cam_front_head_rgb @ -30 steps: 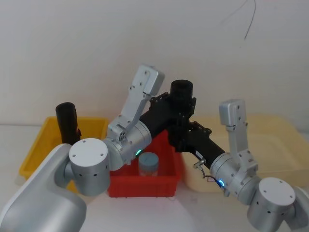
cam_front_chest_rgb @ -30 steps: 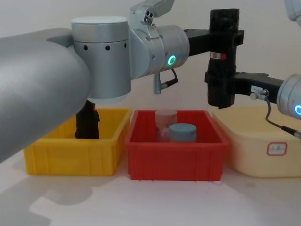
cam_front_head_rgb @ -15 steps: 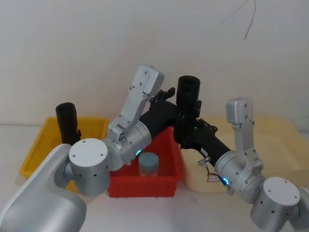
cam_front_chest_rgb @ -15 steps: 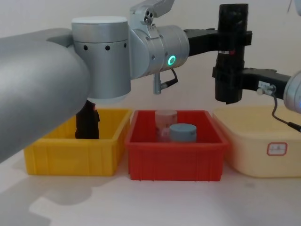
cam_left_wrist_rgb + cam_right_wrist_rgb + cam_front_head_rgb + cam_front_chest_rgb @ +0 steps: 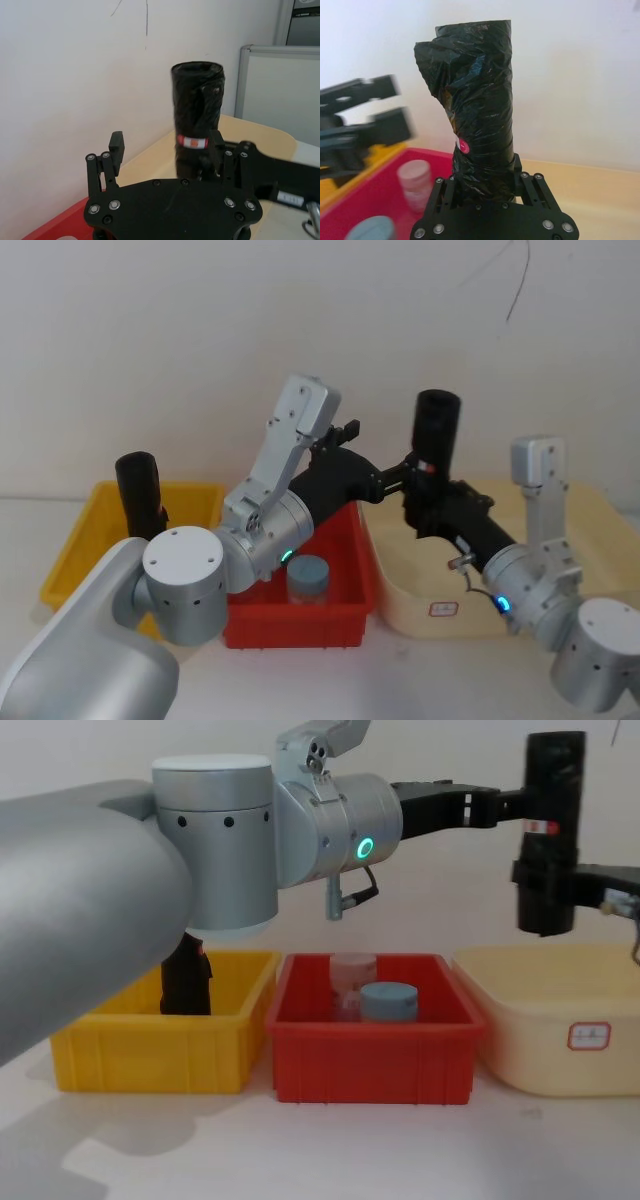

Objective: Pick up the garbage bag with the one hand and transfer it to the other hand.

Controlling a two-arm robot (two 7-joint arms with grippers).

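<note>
Black and crinkled, the garbage bag [image 5: 553, 820] stands upright at the upper right of the chest view, its long axis vertical and its red-and-white label facing the camera. The right gripper [image 5: 545, 890] has its fingers closed on the bag's lower part, above the cream bin [image 5: 520, 1040]. The left gripper [image 5: 495, 805] reaches in from the left at label height, fingers spread, tips just beside the bag. Lower centre, the red bin [image 5: 370, 1065] holds a blue-lidded jar [image 5: 388, 1002] and a clear jar [image 5: 352, 982]. At lower left, the yellow bin [image 5: 150, 1055] holds a second black roll [image 5: 138, 495]. There is open room above and to the right of the bag, with the white wall [image 5: 200, 340] behind.
</note>
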